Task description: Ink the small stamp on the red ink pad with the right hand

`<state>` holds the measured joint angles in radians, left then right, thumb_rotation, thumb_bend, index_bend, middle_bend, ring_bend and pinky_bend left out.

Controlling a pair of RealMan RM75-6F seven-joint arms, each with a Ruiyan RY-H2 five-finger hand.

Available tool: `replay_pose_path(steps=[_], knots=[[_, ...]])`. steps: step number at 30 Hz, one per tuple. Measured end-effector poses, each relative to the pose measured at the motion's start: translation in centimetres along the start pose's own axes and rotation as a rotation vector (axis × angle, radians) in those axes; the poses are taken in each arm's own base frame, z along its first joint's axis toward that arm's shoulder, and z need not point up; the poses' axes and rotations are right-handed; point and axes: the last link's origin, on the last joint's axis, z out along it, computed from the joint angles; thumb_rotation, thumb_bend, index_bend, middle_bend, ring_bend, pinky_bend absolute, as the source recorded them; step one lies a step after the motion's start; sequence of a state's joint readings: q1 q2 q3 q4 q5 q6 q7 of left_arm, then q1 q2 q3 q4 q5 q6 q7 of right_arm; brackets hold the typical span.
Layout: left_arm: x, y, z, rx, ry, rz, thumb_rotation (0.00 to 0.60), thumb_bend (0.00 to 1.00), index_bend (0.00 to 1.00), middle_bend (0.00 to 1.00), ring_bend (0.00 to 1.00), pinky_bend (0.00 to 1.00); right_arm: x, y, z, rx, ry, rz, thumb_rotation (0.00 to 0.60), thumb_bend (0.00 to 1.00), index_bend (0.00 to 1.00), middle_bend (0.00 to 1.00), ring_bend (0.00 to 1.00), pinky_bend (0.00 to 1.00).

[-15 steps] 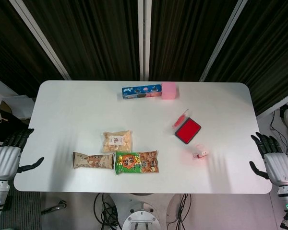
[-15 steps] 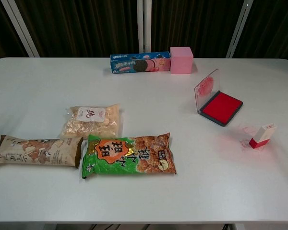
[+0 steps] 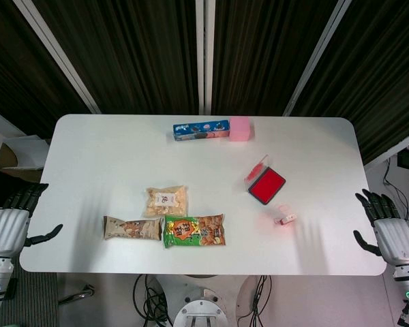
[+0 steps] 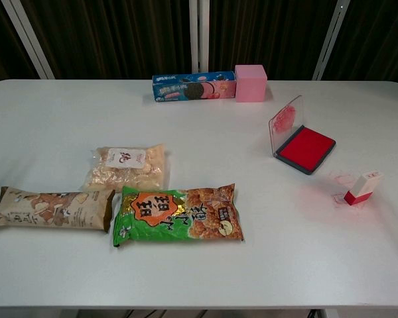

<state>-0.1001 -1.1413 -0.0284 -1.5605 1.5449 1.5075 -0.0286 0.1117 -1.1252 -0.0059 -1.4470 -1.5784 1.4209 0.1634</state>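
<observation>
Though red-based, small stamp (image 4: 363,187) white-topped

Left hand (image 3: 10,219): seen in the head view only; wrist and forearm cut off by the left and bottom edges; palm side hidden.

Right hand (image 3: 387,229): seen in the head view only; forearm cut off at the bottom right corner; underside of the fingers (image 3: 372,202) hidden. The chest view shows neither hand.

Small stamp (image 4: 363,187): well clear of the right fingertips; its printing face is hidden against the table (image 4: 46,119); markings too small to tell.

Red ink pad (image 4: 306,148): beyond the stamp from the fingers; the raised clear lid (image 4: 285,122) is smeared red, its hinge hidden behind it.

Table: near edge visible in the chest view.
</observation>
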Motion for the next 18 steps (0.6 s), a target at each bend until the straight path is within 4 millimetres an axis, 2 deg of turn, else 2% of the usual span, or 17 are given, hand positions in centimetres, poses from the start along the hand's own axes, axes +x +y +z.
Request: replay_pose_path(steps=[5, 7, 8, 10, 11, 13, 15, 18], knots=[[0.0, 0.0, 0.0, 0.002, -0.001, 0.001, 0.410, 0.17, 0.11, 0.13, 0.12, 0.21, 0.0, -0.2, 0.2, 0.016, -0.009, -0.019, 0.600, 0.28, 0.00, 0.00, 0.00, 0.00], [0.0, 0.0, 0.0, 0.002, -0.003, 0.002, 0.411, 0.17, 0.11, 0.13, 0.12, 0.21, 0.0, -0.3, 0.4, 0.026, -0.011, -0.033, 0.600, 0.28, 0.00, 0.00, 0.04, 0.06], [-0.1, 0.0, 0.0, 0.002, -0.004, 0.002, 0.411, 0.17, 0.11, 0.13, 0.12, 0.21, 0.0, -0.4, 0.5, 0.030, -0.011, -0.041, 0.600, 0.28, 0.00, 0.00, 0.09, 0.13], [-0.2, 0.1, -0.1, 0.003, -0.008, 0.000, 0.407, 0.17, 0.11, 0.13, 0.12, 0.21, 0.1, -0.5, 0.7, 0.038, -0.008, -0.063, 0.600, 0.28, 0.00, 0.00, 0.29, 0.42], [-0.3, 0.0, -0.1, 0.004, -0.011, -0.001, 0.407, 0.17, 0.11, 0.13, 0.12, 0.21, 0.0, -0.5, 0.8, 0.042, -0.006, -0.075, 0.600, 0.28, 0.00, 0.03, 0.38, 0.55], [-0.4, 0.1, 0.0, 0.003, -0.016, -0.002, 0.410, 0.17, 0.11, 0.13, 0.12, 0.21, -0.1, -0.8, 1.0, 0.055, -0.006, -0.108, 0.600, 0.27, 0.00, 0.11, 0.53, 0.72], [-0.4, 0.1, 0.1, -0.001, -0.015, -0.002, 0.411, 0.17, 0.11, 0.13, 0.12, 0.21, -0.4, -1.2, 1.3, 0.070, -0.015, -0.150, 0.600, 0.27, 0.00, 0.16, 0.66, 0.86], [-0.6, 0.2, 0.1, -0.005, -0.016, -0.007, 0.407, 0.17, 0.11, 0.13, 0.12, 0.21, -1.1, -2.1, 1.9, 0.102, -0.032, -0.218, 0.600, 0.26, 0.04, 0.16, 0.72, 0.91]])
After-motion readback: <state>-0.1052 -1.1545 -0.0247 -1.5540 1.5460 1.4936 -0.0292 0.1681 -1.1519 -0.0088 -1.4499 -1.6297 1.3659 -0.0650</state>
